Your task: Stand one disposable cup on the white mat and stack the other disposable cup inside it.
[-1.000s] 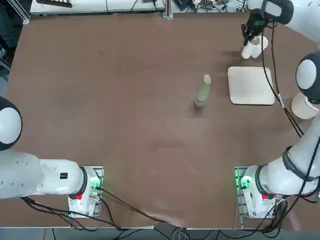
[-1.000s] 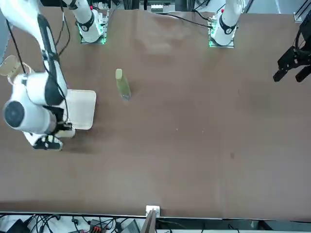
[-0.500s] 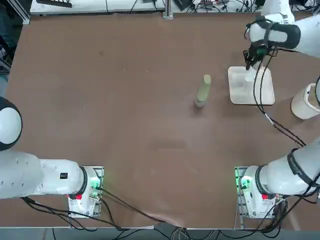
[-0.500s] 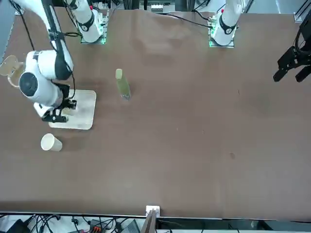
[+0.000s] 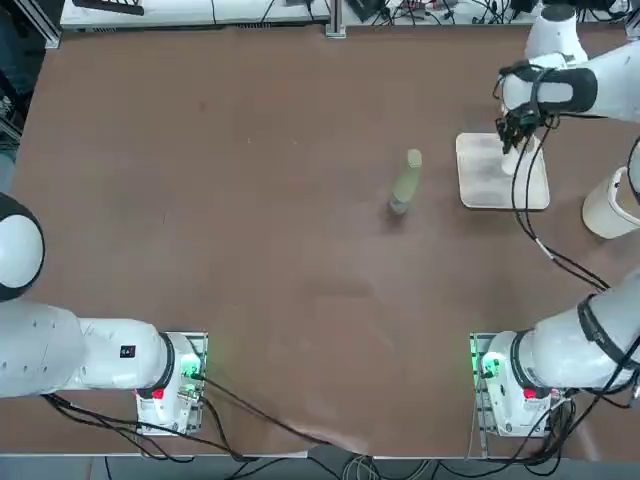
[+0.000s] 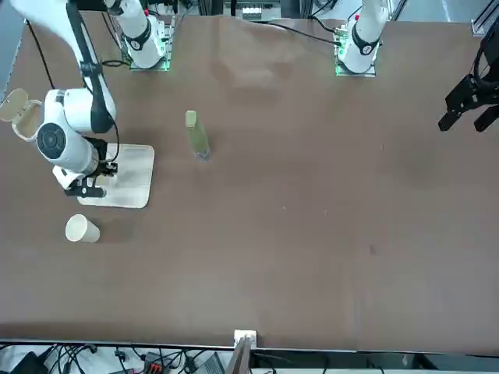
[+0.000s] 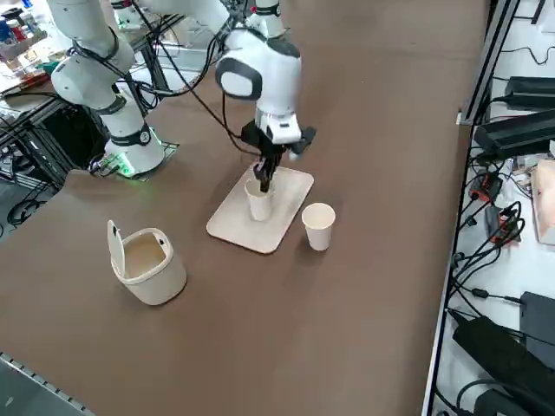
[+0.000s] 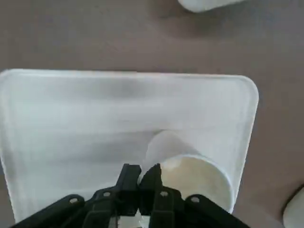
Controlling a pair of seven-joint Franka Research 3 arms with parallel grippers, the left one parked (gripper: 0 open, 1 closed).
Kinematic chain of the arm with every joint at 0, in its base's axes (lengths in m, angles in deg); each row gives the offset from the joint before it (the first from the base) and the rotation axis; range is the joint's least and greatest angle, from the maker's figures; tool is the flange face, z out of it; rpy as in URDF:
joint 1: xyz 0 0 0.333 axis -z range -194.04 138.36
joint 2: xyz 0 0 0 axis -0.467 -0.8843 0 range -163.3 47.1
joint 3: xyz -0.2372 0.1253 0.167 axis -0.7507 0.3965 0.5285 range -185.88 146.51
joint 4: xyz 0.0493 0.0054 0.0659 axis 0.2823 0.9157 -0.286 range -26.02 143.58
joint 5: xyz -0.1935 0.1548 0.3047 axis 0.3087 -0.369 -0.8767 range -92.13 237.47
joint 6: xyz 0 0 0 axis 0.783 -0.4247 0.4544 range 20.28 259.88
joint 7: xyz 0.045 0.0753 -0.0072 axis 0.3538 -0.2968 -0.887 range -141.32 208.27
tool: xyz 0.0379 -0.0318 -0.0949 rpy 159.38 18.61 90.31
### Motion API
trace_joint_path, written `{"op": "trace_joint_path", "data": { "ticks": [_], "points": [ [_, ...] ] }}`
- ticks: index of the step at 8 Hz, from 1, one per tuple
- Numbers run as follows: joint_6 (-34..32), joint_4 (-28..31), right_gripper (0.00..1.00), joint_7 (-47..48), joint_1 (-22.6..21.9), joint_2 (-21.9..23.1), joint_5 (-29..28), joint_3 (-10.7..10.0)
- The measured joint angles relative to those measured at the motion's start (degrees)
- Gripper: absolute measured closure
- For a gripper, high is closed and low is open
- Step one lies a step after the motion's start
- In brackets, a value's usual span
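- Wrist view shows the right gripper (image 8: 140,172) pinching the rim of one disposable cup (image 8: 190,178), its two fingers pressed nearly together with the cup wall between them.
- That cup stands upright on the white mat (image 7: 234,227), where a second ago the gripper was out beyond the mat's far edge beside both cups; the carry is done and the cup looks set down or very nearly so.
- My read is that the first half of the task is all but complete: only the release remains.
- Just off the mat's far edge, the second disposable cup (image 7: 318,226) stands upright alone on the worktop (image 7: 347,329), ready to be fetched and stacked.
- Farther off, a pale green bottle (image 5: 406,183) and a round lidded container (image 7: 147,264) stay untouched.
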Motion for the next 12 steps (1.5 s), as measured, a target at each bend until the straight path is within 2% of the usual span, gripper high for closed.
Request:
{"op": "trace_joint_path", "data": {
  "ticks": [2, 4, 6, 9, 10, 12],
  "points": [
    [0.09, 0.01, 0.95, 0.0, -0.07, -0.05, 0.01, 0.06],
    [0.15, 0.01, 0.86, 0.0, -0.09, -0.17, 0.01, 0.22],
    [-1.37, -1.02, 0.53, 0.0, -0.18, 0.13, 0.01, 0.29],
    [-17.38, -9.47, 0.01, -0.04, -0.39, 2.34, 0.01, 1.04],
    [-20.65, -12.25, 0.0, -0.04, -0.42, 3.05, 0.01, 1.22],
    [-21.37, -16.38, 0.0, -0.96, -0.12, 3.56, -0.01, 1.0]
  ]
}}
